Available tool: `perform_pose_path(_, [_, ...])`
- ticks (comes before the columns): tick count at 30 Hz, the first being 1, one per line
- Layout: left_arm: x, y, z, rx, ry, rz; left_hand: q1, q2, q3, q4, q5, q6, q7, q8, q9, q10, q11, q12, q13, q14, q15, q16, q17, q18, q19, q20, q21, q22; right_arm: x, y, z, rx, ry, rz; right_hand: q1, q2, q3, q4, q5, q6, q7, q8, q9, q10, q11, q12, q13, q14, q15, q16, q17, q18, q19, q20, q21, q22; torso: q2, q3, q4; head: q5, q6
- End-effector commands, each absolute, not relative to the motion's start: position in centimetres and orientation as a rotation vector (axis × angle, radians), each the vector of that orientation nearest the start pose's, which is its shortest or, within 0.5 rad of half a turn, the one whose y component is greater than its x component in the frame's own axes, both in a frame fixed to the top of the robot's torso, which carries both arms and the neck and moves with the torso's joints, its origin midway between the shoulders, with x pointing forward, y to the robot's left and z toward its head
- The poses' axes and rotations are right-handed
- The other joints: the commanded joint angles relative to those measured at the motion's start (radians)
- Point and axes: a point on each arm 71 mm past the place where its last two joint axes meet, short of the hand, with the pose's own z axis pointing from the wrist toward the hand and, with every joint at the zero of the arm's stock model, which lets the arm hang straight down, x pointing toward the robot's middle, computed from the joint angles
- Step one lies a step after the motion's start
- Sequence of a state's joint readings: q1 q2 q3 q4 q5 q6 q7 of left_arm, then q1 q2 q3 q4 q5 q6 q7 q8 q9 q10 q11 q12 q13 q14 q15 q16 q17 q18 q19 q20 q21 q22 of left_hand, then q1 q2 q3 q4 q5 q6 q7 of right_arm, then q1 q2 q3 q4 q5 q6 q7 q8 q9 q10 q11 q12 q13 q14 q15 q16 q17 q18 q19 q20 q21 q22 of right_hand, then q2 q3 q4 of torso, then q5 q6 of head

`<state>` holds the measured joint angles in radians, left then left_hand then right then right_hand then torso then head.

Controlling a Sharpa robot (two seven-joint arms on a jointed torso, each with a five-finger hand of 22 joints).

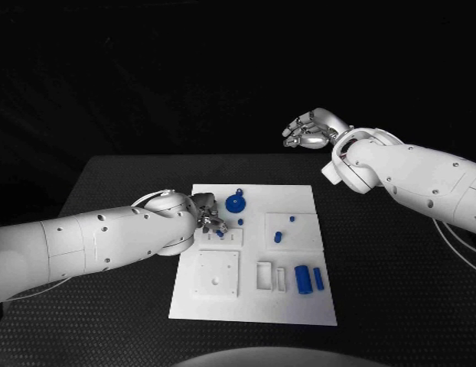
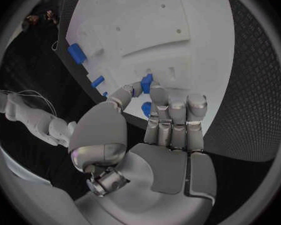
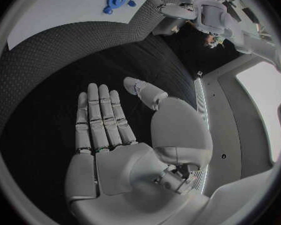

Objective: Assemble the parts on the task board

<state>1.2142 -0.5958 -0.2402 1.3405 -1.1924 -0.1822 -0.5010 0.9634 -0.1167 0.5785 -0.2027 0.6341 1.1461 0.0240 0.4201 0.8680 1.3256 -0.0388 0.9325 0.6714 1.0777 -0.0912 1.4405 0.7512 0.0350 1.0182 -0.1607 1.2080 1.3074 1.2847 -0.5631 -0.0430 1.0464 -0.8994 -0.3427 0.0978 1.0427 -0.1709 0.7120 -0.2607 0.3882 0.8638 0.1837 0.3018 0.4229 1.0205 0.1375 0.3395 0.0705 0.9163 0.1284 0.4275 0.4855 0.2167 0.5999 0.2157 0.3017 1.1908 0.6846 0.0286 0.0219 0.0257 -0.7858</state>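
the black bench (image 1: 117,183) fills the frame, with the white task board (image 1: 304,306) at its centre. the right hand (image 1: 310,130) hovers upper right, fingers spread flat, holding nothing. the left hand (image 1: 207,215) sits at the board's left edge, pinching a small blue part (image 2: 147,80) between thumb and finger.

Left hand (image 1: 203,216) crowds the task board's (image 1: 304,306) left edge; its near right seems passable beside two blue parts (image 1: 308,278)
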Motion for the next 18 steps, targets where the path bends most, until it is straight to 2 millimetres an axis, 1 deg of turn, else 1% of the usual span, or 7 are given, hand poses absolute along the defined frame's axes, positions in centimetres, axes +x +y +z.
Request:
perform_pose_path(1, [48.7, 15.7, -27.3, -0.164, 2.040, -0.365, 0.004, -0.004, 0.127, -0.086, 0.029, 0.032, -0.037, 0.004, 0.001, 0.078, -0.084, 0.007, 0.001, 0.096, -0.134, 0.006, 0.001, 0.079, 0.004, -0.111, 0.005, 0.017, 57.9, -20.0, -16.2, 0.315, 1.584, 0.856, 0.009, -0.002, -0.005, -0.002, 0.003, -0.006, 0.001, 0.003, -0.001, 0.001, 0.008, -0.005, -0.001, -0.003, 0.006, -0.007, 0.002, -0.018, -0.008, 0.003, -0.006, 0.001, 0.001, -0.0002, 0.0006, -0.001, -0.001])
perform_pose_path(2, [48.7, 15.8, -27.2, -0.172, 2.028, -0.370, 0.003, -0.005, 0.127, -0.085, 0.030, 0.032, -0.037, 0.005, 0.000, 0.078, -0.084, 0.007, 0.001, 0.097, -0.134, 0.006, 0.001, 0.079, 0.004, -0.111, 0.005, 0.017, 57.9, -20.0, -16.2, 0.316, 1.584, 0.855, 0.009, -0.002, -0.005, -0.002, 0.003, -0.006, 0.001, 0.003, -0.001, 0.001, 0.008, -0.005, -0.002, -0.003, 0.006, -0.007, 0.002, -0.018, -0.008, 0.003, -0.007, 0.001, 0.001, -0.0004, 0.0006, -0.001, -0.001])
perform_pose_path(4, [48.6, 15.8, -27.1, -0.187, 2.004, -0.379, 0.003, -0.005, 0.127, -0.085, 0.030, 0.032, -0.037, 0.005, 0.000, 0.078, -0.084, 0.007, 0.001, 0.097, -0.134, 0.006, 0.001, 0.079, 0.005, -0.111, 0.005, 0.017, 57.9, -20.2, -16.2, 0.317, 1.582, 0.852, 0.009, -0.002, -0.005, -0.002, 0.003, -0.006, 0.001, 0.003, -0.001, 0.001, 0.008, -0.005, -0.002, -0.003, 0.006, -0.007, 0.002, -0.018, -0.008, 0.003, -0.007, 0.002, 0.000, -0.0008, 0.0022, -0.006, -0.001])
perform_pose_path(7, [48.4, 15.9, -27.2, -0.201, 1.986, -0.389, 0.003, -0.006, 0.128, -0.085, 0.030, 0.033, -0.037, 0.006, 0.000, 0.078, -0.084, 0.007, 0.002, 0.097, -0.134, 0.006, 0.001, 0.079, 0.005, -0.111, 0.006, 0.017, 57.9, -20.3, -16.2, 0.318, 1.583, 0.850, 0.009, -0.002, -0.006, -0.002, 0.003, -0.006, 0.001, 0.003, -0.001, 0.001, 0.008, -0.006, -0.002, -0.003, 0.006, -0.007, 0.002, -0.018, -0.008, 0.003, -0.007, 0.002, -0.001, -0.0009, 0.0027, -0.004, -0.002])
perform_pose_path(9, [48.2, 15.9, -27.3, -0.200, 1.992, -0.392, 0.003, -0.011, 0.130, -0.084, 0.036, 0.035, -0.039, 0.009, -0.002, 0.079, -0.087, 0.008, 0.003, 0.101, -0.137, 0.007, 0.001, 0.080, 0.008, -0.112, 0.006, 0.015, 57.9, -20.3, -16.2, 0.319, 1.583, 0.849, 0.010, -0.002, -0.006, -0.002, 0.002, -0.006, 0.001, 0.004, -0.001, 0.000, 0.009, -0.006, -0.002, -0.004, 0.006, -0.008, 0.002, -0.019, -0.008, 0.002, -0.008, 0.002, -0.001, -0.0007, 0.0021, -0.004, -0.002])
perform_pose_path(13, [47.8, 15.8, -27.9, -0.200, 2.016, -0.393, 0.002, -0.013, 0.131, -0.084, 0.037, 0.035, -0.040, 0.011, -0.004, 0.079, -0.088, 0.009, 0.003, 0.104, -0.138, 0.007, 0.001, 0.080, 0.010, -0.112, 0.007, 0.014, 57.9, -20.2, -16.2, 0.318, 1.586, 0.851, 0.010, -0.003, -0.006, -0.003, 0.002, -0.006, 0.001, 0.004, -0.001, 0.000, 0.009, -0.007, -0.002, -0.004, 0.006, -0.008, 0.002, -0.019, -0.008, 0.002, -0.008, 0.003, 0.000, -0.0012, 0.0003, -0.001, -0.003])
perform_pose_path(18, [47.5, 15.7, -28.4, -0.209, 2.052, -0.396, 0.002, -0.013, 0.132, -0.083, 0.037, 0.035, -0.041, 0.012, -0.005, 0.079, -0.088, 0.009, 0.003, 0.104, -0.138, 0.006, 0.001, 0.080, 0.010, -0.112, 0.007, 0.014, 57.9, -20.2, -16.2, 0.318, 1.588, 0.851, 0.011, -0.003, -0.006, -0.003, 0.002, -0.006, 0.001, 0.004, -0.001, 0.000, 0.009, -0.007, -0.002, -0.004, 0.006, -0.009, 0.002, -0.019, -0.009, 0.002, -0.009, 0.003, 0.000, -0.0016, -0.0011, -0.002, -0.006])
